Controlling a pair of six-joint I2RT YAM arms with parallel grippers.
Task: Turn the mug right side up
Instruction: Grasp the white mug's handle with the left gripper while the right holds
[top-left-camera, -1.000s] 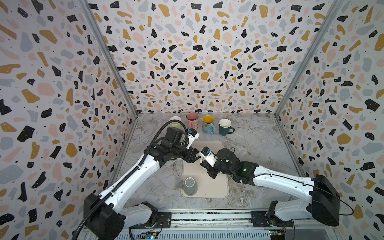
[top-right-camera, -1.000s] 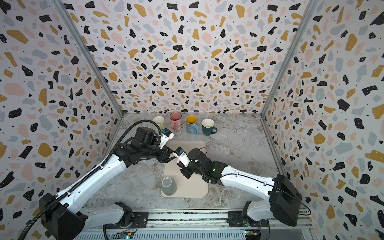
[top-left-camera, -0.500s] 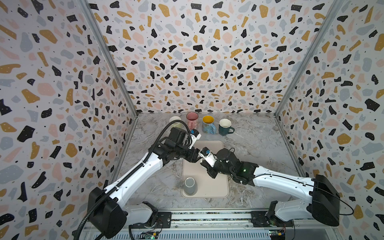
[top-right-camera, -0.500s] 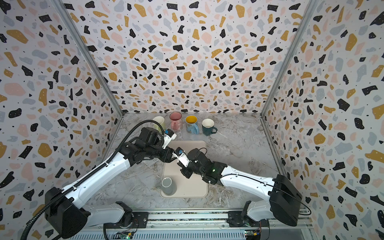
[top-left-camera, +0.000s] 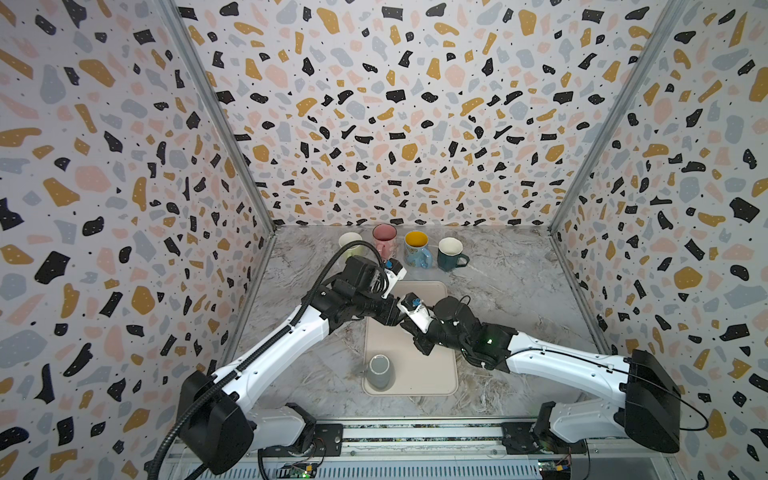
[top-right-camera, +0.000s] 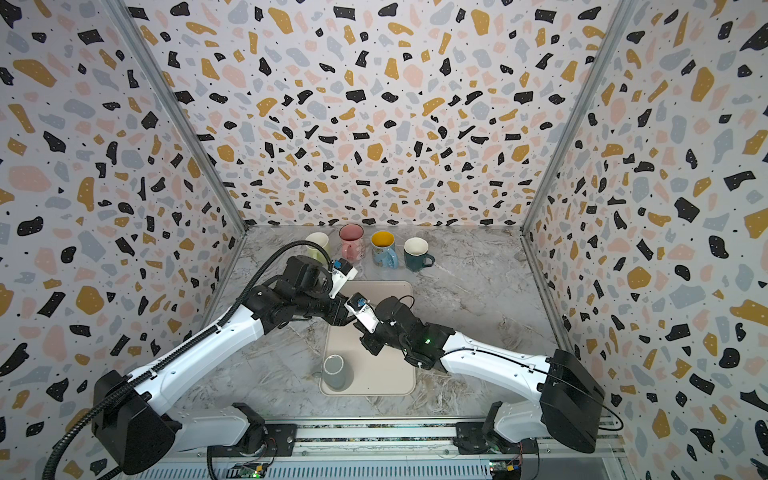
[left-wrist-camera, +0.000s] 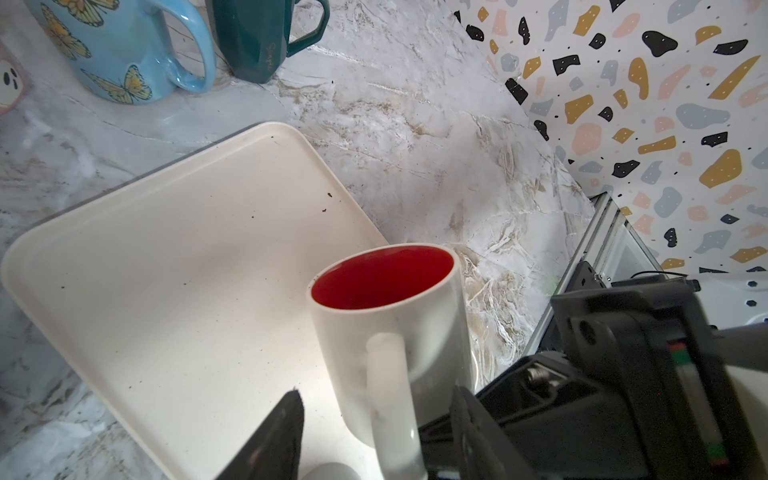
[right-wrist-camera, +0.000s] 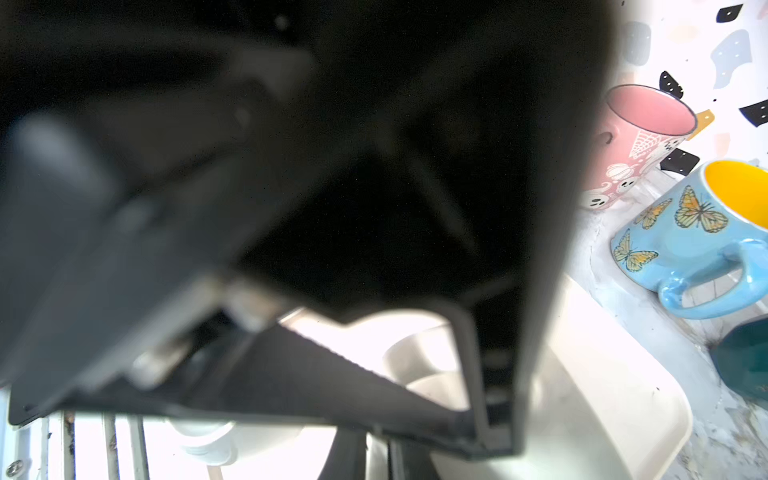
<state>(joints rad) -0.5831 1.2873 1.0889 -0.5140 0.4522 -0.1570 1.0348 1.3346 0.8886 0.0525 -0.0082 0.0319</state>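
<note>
grey mug (top-left-camera: 379, 370): near left corner of the beige tray (top-left-camera: 419, 374), handle to the left, apparently mouth down. white mug (left-wrist-camera: 353, 332), red inside: over the tray's middle, red mouth showing and handle facing the left wrist camera; hidden under the grippers in both top views; whether it rests on the tray cannot be told. left gripper (left-wrist-camera: 374, 419): released, fingers (left-wrist-camera: 278, 432) spread either side of the handle, clear of the mug. right gripper (top-left-camera: 409, 330): clenched, just beside the mug; what it pinches cannot be told. back of marble tabletop (top-left-camera: 519, 291): row of cream mug (top-left-camera: 351, 241), pink mug (top-left-camera: 384, 237), blue butterfly mug (top-left-camera: 415, 251), dark teal mug (top-left-camera: 451, 254), all mouth up.
</note>
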